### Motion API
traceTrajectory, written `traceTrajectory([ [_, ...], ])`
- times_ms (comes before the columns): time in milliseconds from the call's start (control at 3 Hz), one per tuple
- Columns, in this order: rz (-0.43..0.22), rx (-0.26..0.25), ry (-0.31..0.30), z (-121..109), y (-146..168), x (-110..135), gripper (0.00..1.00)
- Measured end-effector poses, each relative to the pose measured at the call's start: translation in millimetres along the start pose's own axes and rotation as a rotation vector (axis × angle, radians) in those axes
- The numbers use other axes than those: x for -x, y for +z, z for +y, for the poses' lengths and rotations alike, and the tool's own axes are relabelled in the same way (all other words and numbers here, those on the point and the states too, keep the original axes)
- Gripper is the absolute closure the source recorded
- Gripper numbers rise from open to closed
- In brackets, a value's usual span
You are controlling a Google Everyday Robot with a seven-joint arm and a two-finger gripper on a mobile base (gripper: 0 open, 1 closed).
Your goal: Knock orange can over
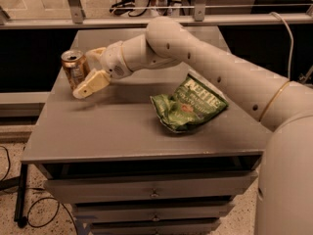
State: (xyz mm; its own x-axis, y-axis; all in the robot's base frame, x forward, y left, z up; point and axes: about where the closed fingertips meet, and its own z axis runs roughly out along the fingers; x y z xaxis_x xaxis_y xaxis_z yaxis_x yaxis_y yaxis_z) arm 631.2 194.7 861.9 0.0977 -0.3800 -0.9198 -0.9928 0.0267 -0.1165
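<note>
Copper-orange aluminium with a pale label patch and a silver top: the orange drink can (74,69) stands near the far left edge of the grey flat-topped drawer cabinet (122,129), upright or very nearly so; I cannot tell whether it leans. My cream two-finger gripper (87,72) sits at the can's right side, jaws apart, with the lower finger (91,82) lying across the can's base on the near side and the upper finger by its rim; whether either one touches the can I cannot tell. I judge the can light, thin-walled, smooth and easily tipped, so no hold is needed. A sideways push high on the wall, near the rim, should topple it. The crumpled green foil snack bag (189,104) lies well apart, to the right.
</note>
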Motion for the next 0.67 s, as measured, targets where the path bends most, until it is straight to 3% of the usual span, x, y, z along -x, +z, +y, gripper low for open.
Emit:
traceTrajectory([
  [333,-0.010,-0.009,0.022,-7,5,-2,0.40],
  [667,-0.011,-0.055,0.051,-20,-17,-1,0.64],
])
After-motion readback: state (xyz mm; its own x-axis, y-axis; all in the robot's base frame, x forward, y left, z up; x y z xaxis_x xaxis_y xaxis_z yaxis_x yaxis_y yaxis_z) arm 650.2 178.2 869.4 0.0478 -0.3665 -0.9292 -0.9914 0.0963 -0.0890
